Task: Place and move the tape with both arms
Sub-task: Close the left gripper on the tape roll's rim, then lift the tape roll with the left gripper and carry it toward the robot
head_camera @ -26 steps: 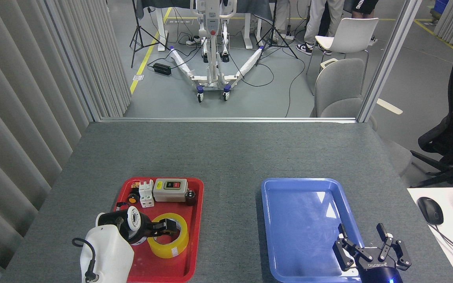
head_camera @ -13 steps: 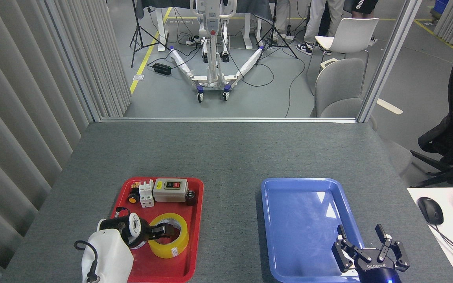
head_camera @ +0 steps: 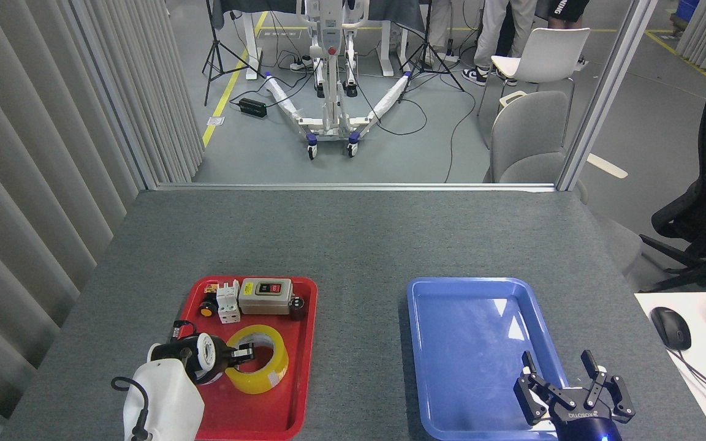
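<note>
Left tool [head_camera: 246, 353] grips tape [head_camera: 259, 367] near red tray's [head_camera: 304, 392] right rim.

A single head view is looking forward and down over the table [head_camera: 353, 245]. It is sitting near the table's front edge. Beyond the table it is taking in the floor [head_camera: 390, 153].

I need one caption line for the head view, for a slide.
Left pincer grips the tape wall in the red tray; right pincer waits open over the blue tray.

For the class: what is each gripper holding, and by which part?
Left gripper grips the tape by its near-left wall, one finger inside the core. Right gripper holds nothing.
</note>
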### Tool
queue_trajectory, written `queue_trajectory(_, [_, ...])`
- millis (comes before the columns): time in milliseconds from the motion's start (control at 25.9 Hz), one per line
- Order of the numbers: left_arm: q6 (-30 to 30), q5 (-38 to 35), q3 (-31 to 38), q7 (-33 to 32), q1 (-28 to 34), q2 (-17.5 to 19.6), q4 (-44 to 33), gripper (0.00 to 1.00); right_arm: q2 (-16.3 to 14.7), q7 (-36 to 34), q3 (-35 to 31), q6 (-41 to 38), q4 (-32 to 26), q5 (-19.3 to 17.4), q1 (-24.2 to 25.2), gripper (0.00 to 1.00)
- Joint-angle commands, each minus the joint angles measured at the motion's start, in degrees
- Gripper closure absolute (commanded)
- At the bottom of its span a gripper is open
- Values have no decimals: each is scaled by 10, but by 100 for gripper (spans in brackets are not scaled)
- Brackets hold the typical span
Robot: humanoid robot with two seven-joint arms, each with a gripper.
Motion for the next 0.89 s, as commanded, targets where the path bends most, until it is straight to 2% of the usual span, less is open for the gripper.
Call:
queue_trajectory(0, [-27,1,0,-3,0,4,-2,86,1,-1,0,-1,0,0,0,0])
queue_trajectory(193, [-69,15,10,-4,8,8,-23,95,1,-1,1,-2,0,1,0,0])
queue_trajectory(232, [-70,27,22,-4,9,7,-31,99,1,-2,1,-2,0,1,0,0])
queue_trajectory(348, [-84,89,68,-1,18,6,-59,100,1,-6,0,-2,0,1,0,0])
queue_trajectory(426, [-89,146,104,1,34,0,-82,100,1,-6,1,-2,0,1,0,0])
queue_trajectory(503, [-85,248,142,19,47,-8,-100,100,1,-6,1,-2,0,1,0,0])
queue_trajectory(580, [-91,354,167,63,68,-16,-106,100,0,-7,1,1,-1,0,0,0])
queue_trajectory(619, [-93,383,168,80,79,-13,-116,100,-1,-7,2,2,-5,0,0,0])
queue_trajectory(696, [-113,385,167,90,90,-15,-140,100,-4,-8,5,2,-7,-1,-2,0])
queue_trajectory(774, [-162,384,165,111,109,-20,-164,100,-5,-5,3,2,-2,-1,-12,0])
queue_trajectory(851, [-217,348,144,149,134,-17,-191,100,-3,-5,5,1,-1,-3,-34,0])
